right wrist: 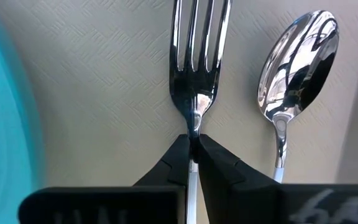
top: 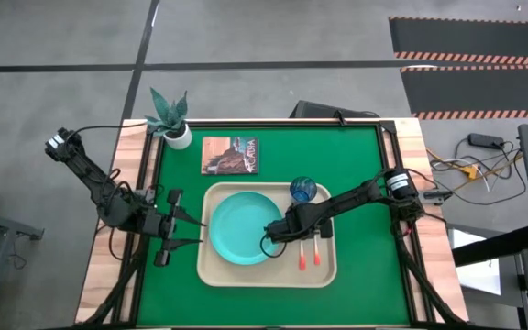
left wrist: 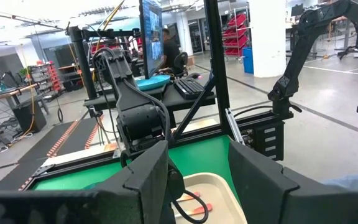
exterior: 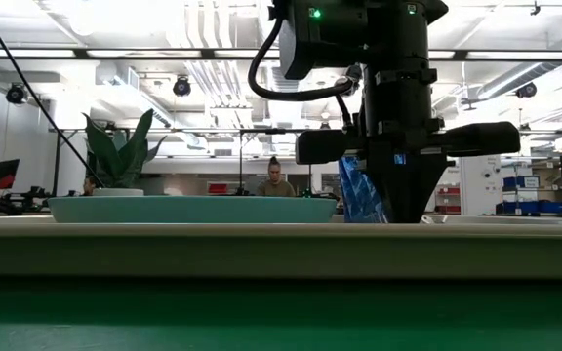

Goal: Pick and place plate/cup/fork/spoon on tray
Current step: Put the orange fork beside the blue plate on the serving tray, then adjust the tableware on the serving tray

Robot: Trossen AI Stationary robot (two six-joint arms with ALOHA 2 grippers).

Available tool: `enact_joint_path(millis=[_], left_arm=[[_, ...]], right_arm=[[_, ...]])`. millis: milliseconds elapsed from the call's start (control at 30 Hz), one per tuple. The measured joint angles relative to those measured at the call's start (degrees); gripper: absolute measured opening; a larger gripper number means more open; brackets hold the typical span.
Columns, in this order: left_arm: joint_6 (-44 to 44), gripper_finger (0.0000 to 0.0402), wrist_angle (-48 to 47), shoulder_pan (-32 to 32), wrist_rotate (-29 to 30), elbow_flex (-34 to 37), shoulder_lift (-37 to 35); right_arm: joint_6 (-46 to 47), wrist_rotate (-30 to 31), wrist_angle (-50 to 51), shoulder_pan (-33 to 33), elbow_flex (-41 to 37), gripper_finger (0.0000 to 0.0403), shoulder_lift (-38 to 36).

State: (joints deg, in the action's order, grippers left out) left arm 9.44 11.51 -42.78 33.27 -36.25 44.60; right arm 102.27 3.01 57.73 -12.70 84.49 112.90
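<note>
While the right gripper (right wrist: 193, 149) pinches the fork (right wrist: 194, 62) at its neck, fingers closed on it, fork lies on the tray (top: 324, 275) just beside the spoon (right wrist: 294, 68). Plate (top: 241, 227) and cup (top: 302, 191) sit on the tray. Left gripper (top: 191, 228) waits over the desk (top: 356, 156) beside the tray, fingers part open.

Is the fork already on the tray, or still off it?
On it. The fork lies flat on the tray beside the spoon, its neck pinched by the right end effector.
</note>
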Motion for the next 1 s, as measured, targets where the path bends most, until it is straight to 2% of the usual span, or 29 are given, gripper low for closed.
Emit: enact_joint_path(millis=[133,400,567,800,1000], left_arm=[[0.0,0.0155,0.0,0.0,0.0,0.0,0.0],[0.0,0.0155,0.0,0.0,0.0,0.0,0.2],[0.0,0.0155,0.0,0.0,0.0,0.0,0.3],[0.0,0.0155,0.0,0.0,0.0,0.0,0.7],[-1.3,0.0155,0.1,0.0,0.0,0.0,1.1]], right_arm=[[-0.6,0.1,0.1,0.0,0.0,0.0031,0.0],[-1.8,0.5,0.5,0.0,0.0,0.0126,0.0],[-3.3,-0.2,2.9,-0.5,0.5,0.0166,-1.6],[-5.2,1.6,4.2,-3.8,1.6,0.0184,-7.2],[-17.0,4.0,3.2,-9.3,1.8,0.0175,-9.0]])
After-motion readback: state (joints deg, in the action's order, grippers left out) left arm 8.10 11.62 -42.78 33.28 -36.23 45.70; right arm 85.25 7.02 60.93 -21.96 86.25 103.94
